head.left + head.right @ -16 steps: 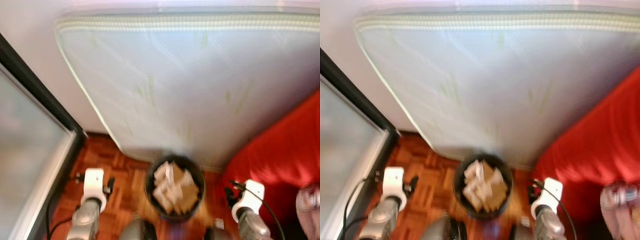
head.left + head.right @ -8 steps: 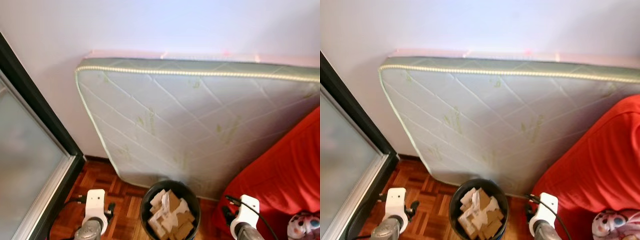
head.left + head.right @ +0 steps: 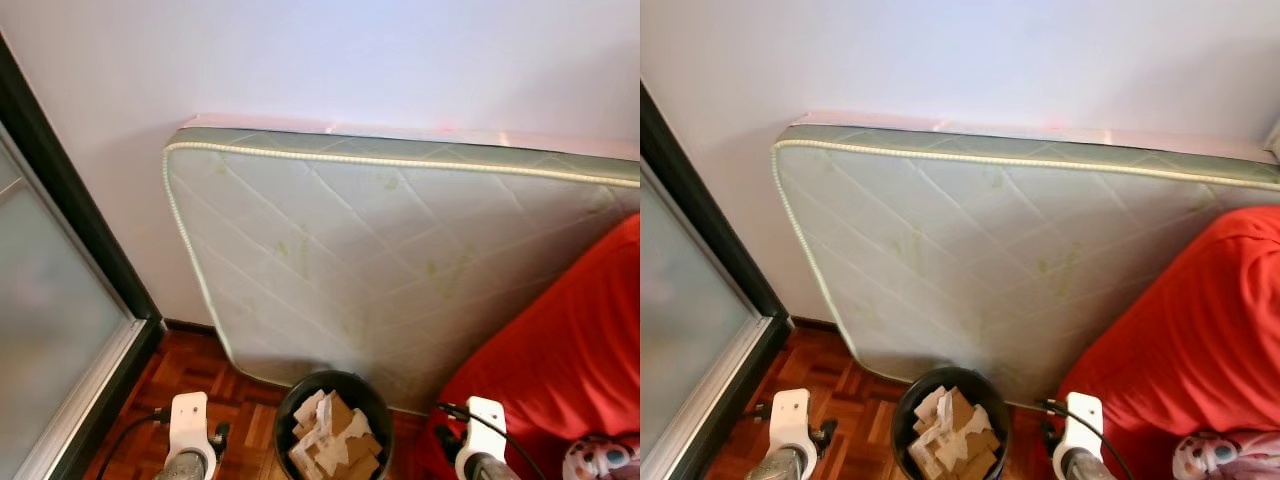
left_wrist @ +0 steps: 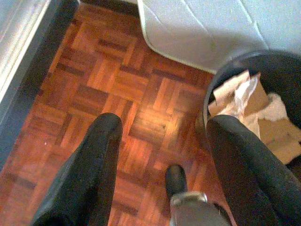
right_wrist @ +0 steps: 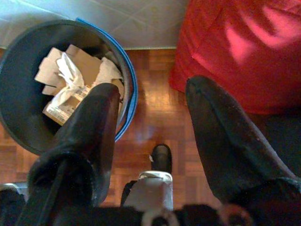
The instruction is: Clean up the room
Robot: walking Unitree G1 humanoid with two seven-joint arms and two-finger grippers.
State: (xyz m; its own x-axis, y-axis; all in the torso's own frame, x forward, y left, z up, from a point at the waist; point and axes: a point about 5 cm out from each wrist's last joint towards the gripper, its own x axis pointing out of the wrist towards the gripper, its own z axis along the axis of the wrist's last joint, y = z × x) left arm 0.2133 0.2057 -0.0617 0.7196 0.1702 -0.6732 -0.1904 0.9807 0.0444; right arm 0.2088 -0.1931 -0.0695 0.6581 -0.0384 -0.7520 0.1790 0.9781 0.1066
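Observation:
A dark round waste bin point(image 3: 333, 425) full of crumpled paper and cardboard scraps point(image 5: 70, 89) stands on the parquet floor just in front of me, against a leaning mattress. My left gripper point(image 4: 162, 136) hangs open over bare parquet to the bin's left, nothing between its fingers. My right gripper point(image 5: 150, 113) hangs open on the bin's right, one finger over the bin's rim point(image 5: 129, 89), the other toward the red cover. Both wrists point(image 3: 188, 425) point(image 3: 484, 435) show low in the head view.
A pale quilted mattress point(image 3: 400, 260) leans on the white wall behind the bin. A red-covered bed or sofa point(image 3: 570, 360) fills the right side, with a patterned soft item point(image 3: 600, 458) at its lower corner. A dark-framed frosted sliding door point(image 3: 50, 330) runs along the left.
The view has tilted up and sharpened: more wall shows and the bin sits lower in the picture. Both arms hang the same relative to the bin.

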